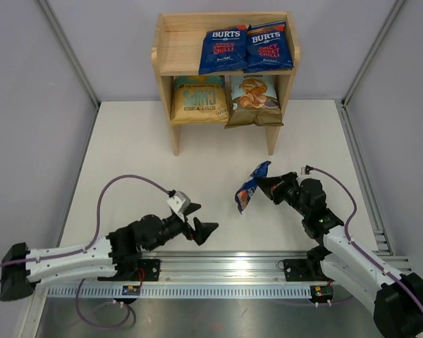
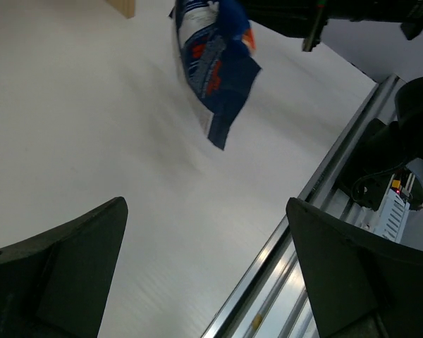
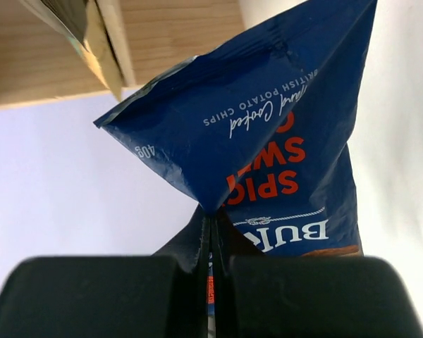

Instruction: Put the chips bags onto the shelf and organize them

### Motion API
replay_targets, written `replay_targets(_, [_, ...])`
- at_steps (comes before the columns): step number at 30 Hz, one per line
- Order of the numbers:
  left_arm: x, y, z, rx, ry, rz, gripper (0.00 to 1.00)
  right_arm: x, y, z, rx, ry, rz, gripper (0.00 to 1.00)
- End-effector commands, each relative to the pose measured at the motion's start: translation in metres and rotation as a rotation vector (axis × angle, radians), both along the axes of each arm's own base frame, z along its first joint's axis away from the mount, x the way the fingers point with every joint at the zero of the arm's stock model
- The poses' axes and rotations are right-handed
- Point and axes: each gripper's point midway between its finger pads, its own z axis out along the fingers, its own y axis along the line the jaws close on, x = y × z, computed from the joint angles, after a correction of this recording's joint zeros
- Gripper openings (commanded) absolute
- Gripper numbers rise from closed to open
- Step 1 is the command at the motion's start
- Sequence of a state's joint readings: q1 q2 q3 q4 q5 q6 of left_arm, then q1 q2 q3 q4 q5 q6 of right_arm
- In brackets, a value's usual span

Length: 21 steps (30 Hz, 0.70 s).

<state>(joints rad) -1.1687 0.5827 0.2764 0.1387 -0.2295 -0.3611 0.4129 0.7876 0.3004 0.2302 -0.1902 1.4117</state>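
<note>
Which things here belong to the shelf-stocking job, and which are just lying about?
Job: shelf, left Burts bag, right Burts bag, yellow bag, Cassava bag, third Burts bag pinched in right gripper.
Just there: purple cables, mounting rail, open left gripper.

A white tabletop (image 1: 141,155) filled the enclosure, boxed in by pale lavender-grey wall panels (image 1: 106,42) at the back and both sides. Slanting aluminium posts (image 1: 69,53) marked the rear corners. A light wooden shelf (image 1: 176,49) stood at the table's far edge, and an aluminium rail (image 1: 229,264) ran along the near edge. The light was soft and even.
</note>
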Motion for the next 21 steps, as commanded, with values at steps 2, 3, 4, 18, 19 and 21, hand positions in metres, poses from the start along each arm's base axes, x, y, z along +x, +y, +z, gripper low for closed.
replay_targets(2, [0.014,-0.016,0.042,-0.104,-0.244,0.120,0.99,0.006,0.004,0.053,0.274,-0.057,-0.048,0.00])
replay_targets(3, [0.011,-0.022,0.050,-0.131,-0.263,0.113,0.99,0.003,0.008,0.058,0.291,-0.059,-0.032,0.00])
replay_targets(4, [0.011,-0.027,0.051,-0.119,-0.284,0.108,0.99,0.002,0.010,0.062,0.314,-0.056,-0.029,0.00])
replay_targets(18, [0.027,-0.081,0.087,-0.216,-0.410,0.159,0.99,-0.036,0.024,0.104,0.412,-0.083,0.066,0.00])
replay_targets(19, [0.029,-0.081,0.090,-0.218,-0.412,0.179,0.99,-0.039,0.022,0.107,0.422,-0.093,0.068,0.00])
replay_targets(21, [0.034,-0.083,0.099,-0.228,-0.411,0.210,0.99,-0.044,0.023,0.112,0.428,-0.100,0.088,0.00])
